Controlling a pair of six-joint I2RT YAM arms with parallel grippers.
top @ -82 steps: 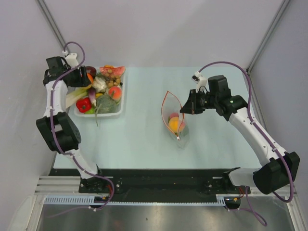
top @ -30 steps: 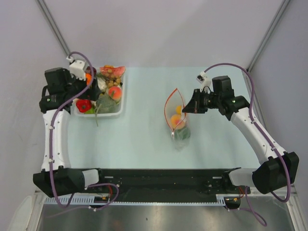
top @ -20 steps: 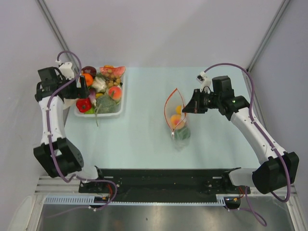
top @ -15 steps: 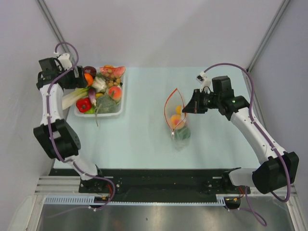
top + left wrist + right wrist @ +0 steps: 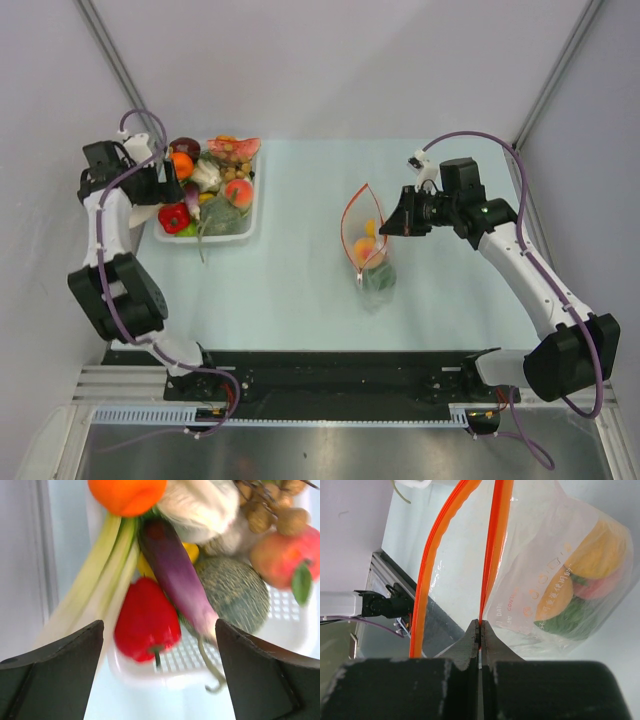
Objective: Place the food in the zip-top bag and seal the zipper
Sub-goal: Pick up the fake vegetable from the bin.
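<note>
The zip-top bag [image 5: 366,250] lies at mid-table with its mouth held open, and some yellow, red and green food [image 5: 592,565] shows inside it. My right gripper [image 5: 385,229] is shut on the near strip of the orange zipper [image 5: 490,545], pinching it between its fingertips [image 5: 480,628]. More food is piled in the tray at the far left: a red pepper [image 5: 145,622], a purple eggplant [image 5: 175,575], an orange [image 5: 125,492] and a netted green melon [image 5: 235,592]. My left gripper [image 5: 166,187] hangs open just above the tray's left side. The red pepper lies below and beyond its fingers [image 5: 60,675], untouched.
The white slotted tray [image 5: 256,208] also holds a peach [image 5: 280,555], pale green stalks [image 5: 95,585] and a watermelon slice [image 5: 233,148]. Grey walls close in on the left and behind. The table's left edge runs just beside the tray.
The left arm has changed pose, and its open gripper has shifted about over the tray's left side. The right gripper has held the bag's zipper still.
</note>
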